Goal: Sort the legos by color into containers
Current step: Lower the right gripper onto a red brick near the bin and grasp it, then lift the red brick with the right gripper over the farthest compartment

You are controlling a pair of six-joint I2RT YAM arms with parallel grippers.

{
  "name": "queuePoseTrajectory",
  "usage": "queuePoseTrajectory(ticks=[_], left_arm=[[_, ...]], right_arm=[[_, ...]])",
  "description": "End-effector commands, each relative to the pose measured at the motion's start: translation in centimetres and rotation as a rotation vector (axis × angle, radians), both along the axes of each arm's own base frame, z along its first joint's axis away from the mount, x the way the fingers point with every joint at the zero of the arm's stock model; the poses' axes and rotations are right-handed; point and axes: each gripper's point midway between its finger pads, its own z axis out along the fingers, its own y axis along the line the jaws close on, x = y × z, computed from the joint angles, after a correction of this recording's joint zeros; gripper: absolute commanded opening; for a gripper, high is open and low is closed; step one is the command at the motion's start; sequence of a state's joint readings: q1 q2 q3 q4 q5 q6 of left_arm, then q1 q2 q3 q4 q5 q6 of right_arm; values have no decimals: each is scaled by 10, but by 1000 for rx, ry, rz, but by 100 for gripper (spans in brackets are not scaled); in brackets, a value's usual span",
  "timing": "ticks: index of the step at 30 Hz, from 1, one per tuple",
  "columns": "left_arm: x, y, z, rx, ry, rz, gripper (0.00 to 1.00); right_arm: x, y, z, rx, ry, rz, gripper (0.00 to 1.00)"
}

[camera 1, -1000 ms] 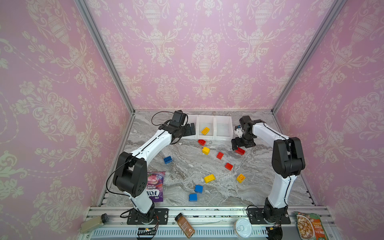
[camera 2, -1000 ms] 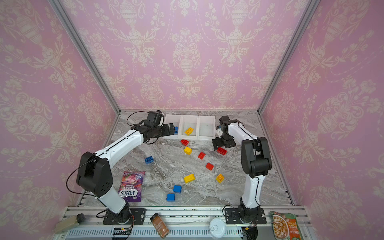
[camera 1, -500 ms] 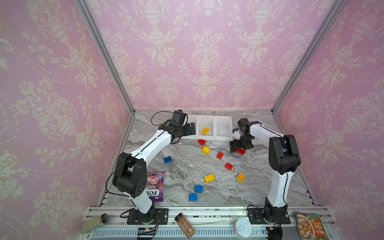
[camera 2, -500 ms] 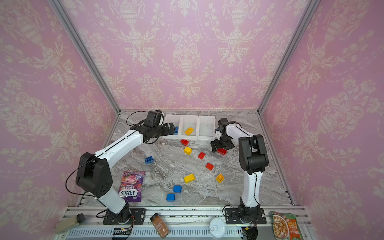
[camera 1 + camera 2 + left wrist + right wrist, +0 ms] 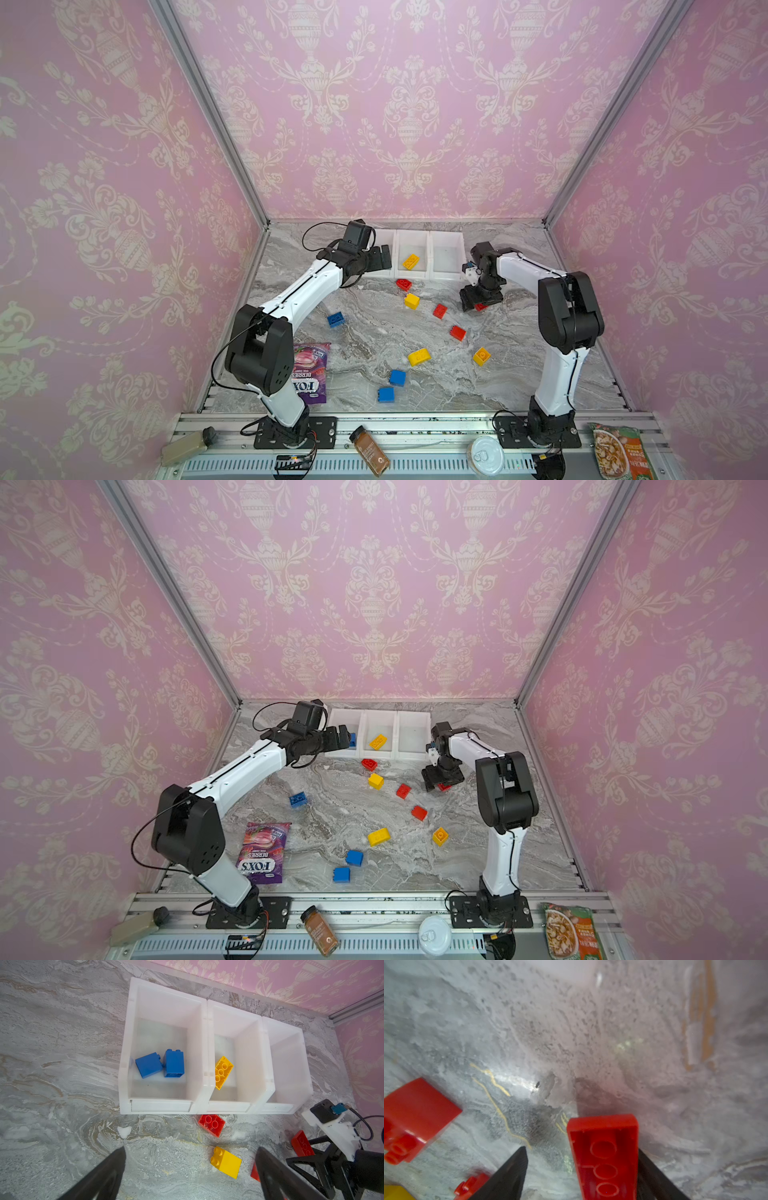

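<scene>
The containers (image 5: 430, 241) (image 5: 204, 1007) are three joined white bins at the back. The left bin holds two blue legos (image 5: 148, 1065) (image 5: 174, 1064), the middle one a yellow lego (image 5: 410, 262) (image 5: 222, 1072). My left gripper (image 5: 380, 259) (image 5: 343, 739) (image 5: 191, 1148) hangs open and empty at the left bin's front. My right gripper (image 5: 478, 305) (image 5: 438, 785) (image 5: 581, 1149) is down on the table astride an oblong red lego (image 5: 604, 1157) (image 5: 481, 307). One finger touches the lego, with a gap at the other. Loose on the marble lie red (image 5: 404, 284) (image 5: 439, 311) (image 5: 457, 332), yellow (image 5: 411, 301) (image 5: 419, 356) (image 5: 481, 356) and blue (image 5: 335, 319) (image 5: 397, 377) (image 5: 386, 394) legos.
A purple candy bag (image 5: 309, 374) lies by the left arm's base. On the front rail sit a spice jar (image 5: 370, 451), a round white tub (image 5: 486, 455), a snack packet (image 5: 619, 453) and a grey block (image 5: 183, 446). Pink walls close in the table on three sides.
The right gripper's jaws have narrowed around the red lego and the right arm's elbow has shifted a little. The left arm has not moved.
</scene>
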State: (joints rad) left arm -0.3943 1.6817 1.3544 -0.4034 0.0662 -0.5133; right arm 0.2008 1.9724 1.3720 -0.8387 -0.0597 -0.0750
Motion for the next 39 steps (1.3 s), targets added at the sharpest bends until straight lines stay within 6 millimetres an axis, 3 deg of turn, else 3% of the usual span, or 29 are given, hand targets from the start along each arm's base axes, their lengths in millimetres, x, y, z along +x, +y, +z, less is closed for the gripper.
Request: queuePoseTrajectory(ticks=[1,3,10,22,32,39], left_arm=[[-6,-2,7,-33,-7,-4,99],[-8,-1,6,-34,-6,-1,99],[-14,2,2,-40,1,5,99],[-14,1,-2,-44,9,6,99],[-14,-1,-2,-55,10,1,99],[-16,-1,-4,-55,14,-2,99]], right_arm=[[5,-7,7,-84,-67,-13,77],[10,-9,9,-114,-99,-17,77],[18,-8,10,-138,-143,-22,61],[16,-8,18,-141,-157,-35,38],[14,-5,31,-132,-161,-35,32],[19,13,66,-66,-227,-40,31]])
